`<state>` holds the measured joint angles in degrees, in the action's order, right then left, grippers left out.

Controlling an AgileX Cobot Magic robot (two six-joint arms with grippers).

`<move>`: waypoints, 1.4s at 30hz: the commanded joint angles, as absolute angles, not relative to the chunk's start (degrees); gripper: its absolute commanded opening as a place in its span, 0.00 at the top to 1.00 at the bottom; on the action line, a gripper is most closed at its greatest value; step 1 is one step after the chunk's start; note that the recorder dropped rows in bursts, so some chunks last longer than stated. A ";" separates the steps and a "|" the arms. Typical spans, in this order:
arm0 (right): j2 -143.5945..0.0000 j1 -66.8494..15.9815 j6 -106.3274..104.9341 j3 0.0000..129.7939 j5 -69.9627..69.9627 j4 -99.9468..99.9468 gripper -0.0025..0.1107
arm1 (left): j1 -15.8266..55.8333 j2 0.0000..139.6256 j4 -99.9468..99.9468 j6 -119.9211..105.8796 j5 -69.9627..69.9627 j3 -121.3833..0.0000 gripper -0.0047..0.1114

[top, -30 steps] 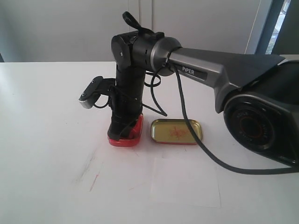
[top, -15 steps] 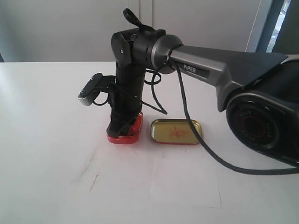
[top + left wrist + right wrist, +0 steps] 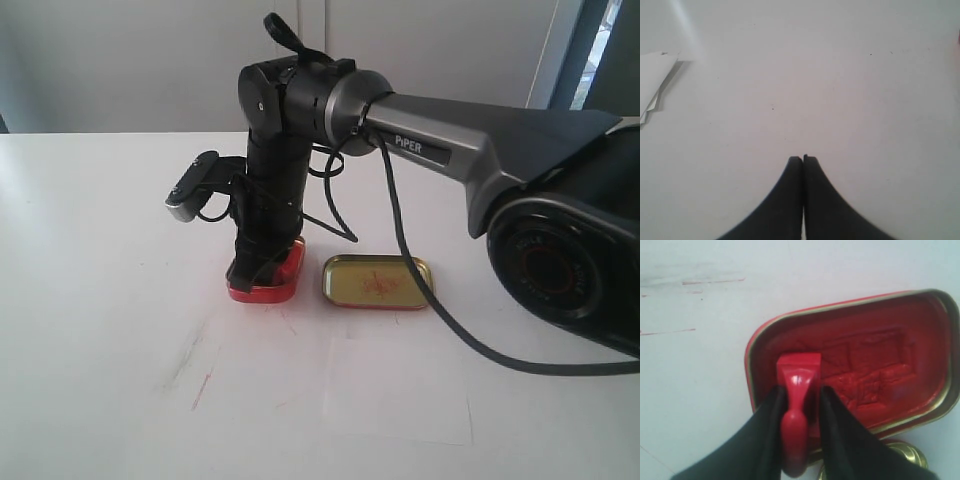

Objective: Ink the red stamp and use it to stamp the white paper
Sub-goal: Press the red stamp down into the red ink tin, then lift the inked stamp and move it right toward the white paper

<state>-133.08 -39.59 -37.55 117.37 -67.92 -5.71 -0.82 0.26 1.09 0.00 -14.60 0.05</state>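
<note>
The red stamp (image 3: 798, 374) stands with its block base down in one end of the open red ink tin (image 3: 880, 365), and my right gripper (image 3: 801, 390) is shut on its narrow handle. In the exterior view the right gripper (image 3: 255, 272) points straight down into the ink tin (image 3: 288, 278), and the stamp is hidden behind the fingers. The white paper (image 3: 398, 390) lies flat in front of the tins, faint against the table. My left gripper (image 3: 803, 159) is shut with nothing in it, over bare white table.
The gold-lined tin lid (image 3: 377, 282) lies just right of the ink tin, its rim also showing as the lid (image 3: 900, 456) in the right wrist view. Faint red smears (image 3: 200, 385) mark the table front left. White sheets (image 3: 652, 85) lie off to one side of the left gripper.
My right arm has drifted slightly left and back with the stamp, and the ink tin has shifted a little with it. The grip has not changed.
</note>
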 commanded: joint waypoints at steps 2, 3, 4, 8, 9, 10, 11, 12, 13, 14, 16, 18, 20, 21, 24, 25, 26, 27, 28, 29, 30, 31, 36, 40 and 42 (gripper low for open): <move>-131.46 -39.44 -37.28 117.29 -66.95 -4.66 0.98 | -0.58 0.00 1.25 0.00 -14.56 0.00 0.96; -131.46 -39.44 -37.28 117.29 -66.95 -4.43 0.98 | -0.58 0.00 1.25 0.00 -14.56 0.00 0.96; -131.46 -39.44 -37.28 117.29 -66.95 -4.41 0.98 | -0.58 0.00 1.25 0.00 -14.56 0.00 0.96; -131.46 -39.44 -37.28 117.29 -66.85 -4.43 0.98 | -0.58 0.00 1.25 0.00 -14.56 0.00 0.96; -131.46 -39.44 -37.28 117.29 -66.72 -4.43 0.98 | -0.58 0.00 1.25 0.00 -14.56 0.00 0.96; -131.46 -39.44 -37.28 117.29 -66.72 -4.43 0.98 | -0.58 0.00 1.25 0.00 -14.56 0.00 0.96; -131.46 -39.44 -37.28 117.29 -66.72 -4.43 0.98 | -0.58 0.00 1.25 0.00 -14.56 0.00 0.96; -131.46 -39.44 -37.28 117.29 -66.72 -4.43 0.98 | -0.58 0.00 1.25 0.00 -14.56 0.00 0.96; -131.46 -39.44 -37.28 117.29 -66.72 -4.43 0.98 | -0.58 0.00 1.25 0.00 -14.56 0.00 0.96; -131.46 -39.44 -37.28 117.29 -66.72 -4.43 0.98 | -0.58 0.00 1.25 0.00 -14.56 0.00 0.96; -131.46 -39.44 -37.28 117.29 -66.72 -4.43 0.98 | -0.58 0.00 1.25 0.00 -14.56 0.00 0.96; -131.46 -39.44 -37.28 117.29 -66.72 -4.43 0.98 | -0.58 0.00 1.25 0.00 -14.56 0.00 0.96; -131.46 -39.44 -37.28 117.29 -66.72 -4.43 0.98 | -0.58 0.00 1.25 0.00 -14.56 0.00 0.96; -131.46 -39.44 -37.28 117.29 -66.72 -4.43 0.98 | -0.58 0.00 1.25 0.00 -14.56 0.00 0.96; -131.46 -39.44 -37.28 117.29 -67.00 -4.43 0.98 | -0.58 0.00 1.25 0.00 -14.56 0.00 0.96; -131.46 -39.44 -37.16 117.29 -67.32 -4.43 0.98 | -0.58 0.00 1.25 0.00 -14.56 0.00 0.96; -131.46 -39.44 -37.02 117.29 -67.77 -4.43 0.98 | -0.58 0.00 1.25 0.00 -14.56 0.00 0.96; -131.46 -39.44 -36.83 117.29 -68.08 -4.43 0.98 | -0.58 0.00 1.25 0.00 -14.56 0.00 0.96; -131.36 -39.33 -36.43 117.29 -68.34 -4.43 0.98 | -0.58 0.00 1.25 0.00 -14.56 0.00 0.96; -131.36 -39.33 -35.57 117.29 -68.61 -4.43 0.98 | -0.58 0.00 1.25 0.00 -14.56 0.00 0.96; -131.36 -39.33 -35.20 117.29 -68.99 -4.43 0.98 | -0.58 0.00 1.25 0.00 -14.56 0.00 0.96; -131.36 -39.33 -34.98 117.29 -69.48 -4.43 0.98 | -0.58 0.00 1.25 0.00 -14.56 0.00 0.96; -131.36 -39.33 -32.15 117.29 -69.96 -4.43 0.98 | -0.58 0.00 1.25 0.00 -14.56 0.00 0.96; -130.31 -39.33 -30.10 117.29 -69.96 -4.43 0.98 | -0.58 0.00 1.25 0.00 -14.56 0.00 0.96; -129.53 -39.08 -29.13 117.29 -69.96 -4.43 0.98 | -0.58 0.00 1.25 0.00 -14.56 0.00 0.96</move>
<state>-131.46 -39.59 -30.76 117.37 -69.72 -4.66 -0.82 0.26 1.09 0.00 -14.60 0.05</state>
